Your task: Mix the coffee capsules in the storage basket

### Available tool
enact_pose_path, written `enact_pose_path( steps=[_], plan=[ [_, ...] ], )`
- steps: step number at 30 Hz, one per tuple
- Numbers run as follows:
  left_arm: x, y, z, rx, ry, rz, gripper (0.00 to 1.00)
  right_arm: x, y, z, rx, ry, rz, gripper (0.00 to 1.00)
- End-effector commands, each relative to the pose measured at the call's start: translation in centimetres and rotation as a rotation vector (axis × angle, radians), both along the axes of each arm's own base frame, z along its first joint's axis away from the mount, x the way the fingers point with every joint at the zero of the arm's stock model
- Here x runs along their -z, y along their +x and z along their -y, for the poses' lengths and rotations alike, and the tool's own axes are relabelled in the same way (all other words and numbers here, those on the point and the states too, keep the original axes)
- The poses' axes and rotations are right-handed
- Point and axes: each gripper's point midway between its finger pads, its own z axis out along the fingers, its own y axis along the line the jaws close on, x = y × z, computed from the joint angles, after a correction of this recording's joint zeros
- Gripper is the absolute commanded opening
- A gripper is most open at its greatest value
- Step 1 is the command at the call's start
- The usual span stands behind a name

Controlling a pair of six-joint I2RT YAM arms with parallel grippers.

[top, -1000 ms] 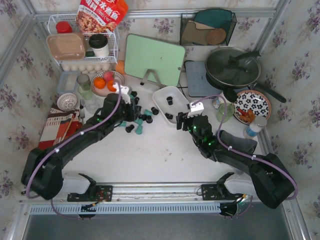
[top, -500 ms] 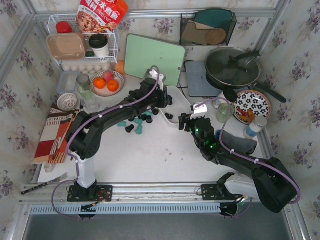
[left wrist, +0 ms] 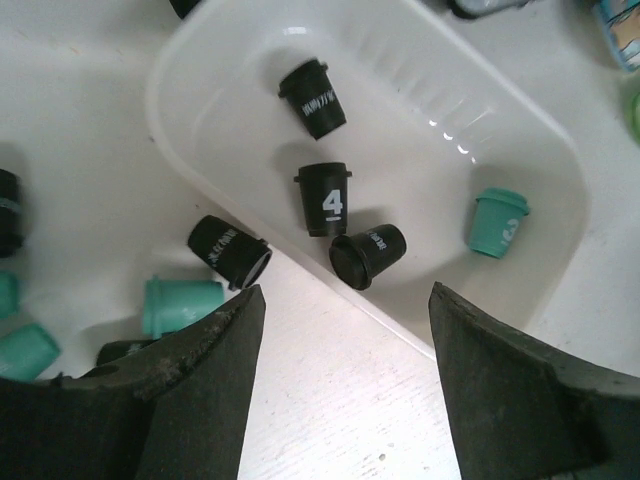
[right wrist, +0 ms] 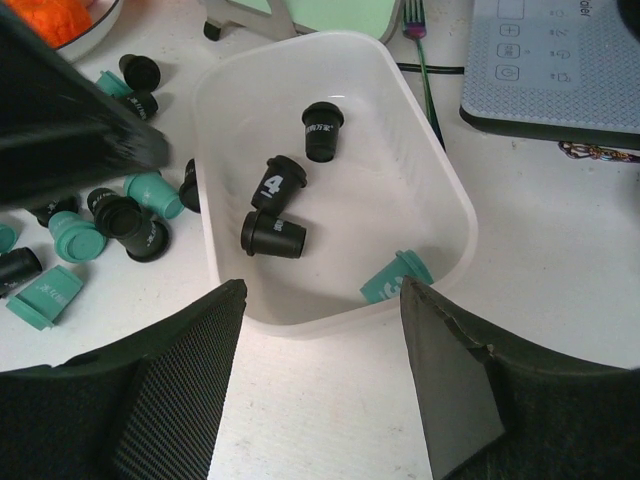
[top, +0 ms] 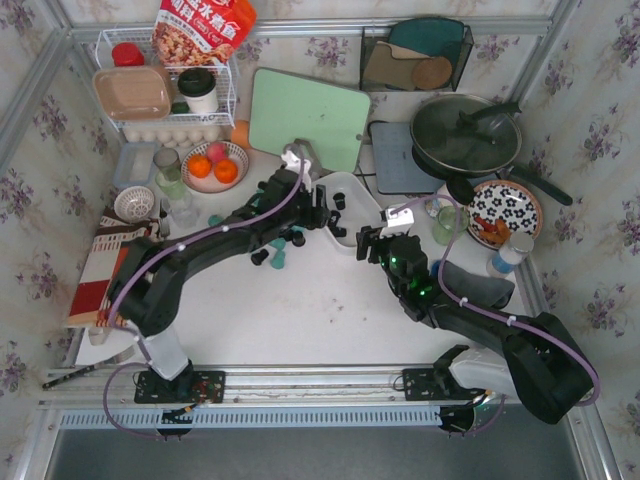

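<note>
Left gripper (top: pixel 322 207), top view: it sits over the left side of the storage basket (top: pixel 362 192), the white tub mid-table. Finger spread can't be read from here. Right gripper (top: pixel 368 243) is at the tub's near right corner, spread likewise unreadable. Loose coffee capsules (top: pixel 280 245), teal and black, lie on the table (top: pixel 300 300) left of the tub, with a few dark ones inside it.

Left wrist view: fingers are set wide with nothing between them, hanging over the tub's rim. Inside are three black pods, among them the capsule marked 4 (left wrist: pixel 325 198), and one on its side, mouth toward the camera. A teal capsule (left wrist: pixel 497 222) lies near the wall. Outside, a black capsule (left wrist: pixel 230 250) lies just beside the outer wall.

Right wrist view: fingers wide and empty above the tub's near end. The same four pods are inside. A cluster lies outside to the left. A grey control panel (right wrist: pixel 560 60) is at top right, apart from the tub.
</note>
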Motion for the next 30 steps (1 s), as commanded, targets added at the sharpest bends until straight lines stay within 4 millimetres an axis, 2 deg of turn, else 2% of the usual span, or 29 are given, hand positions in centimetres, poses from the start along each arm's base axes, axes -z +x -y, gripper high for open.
enact_pose_path(
  steps=[1, 3, 8, 10, 14, 17, 23, 25, 28, 30],
  plan=[
    [-4.2, -0.1, -2.7, -0.068, 0.001, 0.151, 0.69, -1.0, 0.5, -0.6, -0.013, 0.025, 0.028, 0.7],
    [-5.0, -1.2, -5.0, -0.11, 0.044, 0.175, 0.7, -0.9, 0.6, -1.0, -0.023, 0.023, 0.025, 0.7],
    [-4.3, -4.1, -11.3, -0.235, 0.187, 0.194, 0.7, -0.3, 1.0, -2.2, -0.064, 0.028, -0.01, 0.71],
    [-2.7, -5.4, -13.8, -0.283, 0.254, 0.176, 0.71, 0.0, 1.1, -2.8, -0.084, 0.025, -0.026, 0.71],
    [-0.4, -7.7, -17.6, -0.369, 0.332, 0.143, 0.71, 0.1, 1.0, -4.0, -0.13, 0.026, -0.04, 0.71],
    [0.2, -9.0, -19.5, -0.41, 0.347, 0.155, 0.71, -0.1, 0.8, -5.3, -0.191, 0.033, -0.047, 0.7],
    [-2.3, -9.8, -21.5, -0.436, 0.415, 0.178, 0.71, 0.2, 1.5, -7.7, -0.25, 0.003, -0.096, 0.67],
    [-1.9, -10.5, -22.8, -0.499, 0.429, 0.158, 0.71, 0.8, 1.5, -8.7, -0.27, -0.019, -0.118, 0.64],
    [0.0, -11.1, -23.8, -0.562, 0.399, 0.16, 0.71, 1.5, 1.6, -10.3, -0.286, -0.065, -0.13, 0.62],
    [-0.5, -11.1, -24.7, -0.623, 0.379, 0.19, 0.72, 2.2, 1.7, -11.3, -0.292, -0.097, -0.147, 0.62]
  ],
)
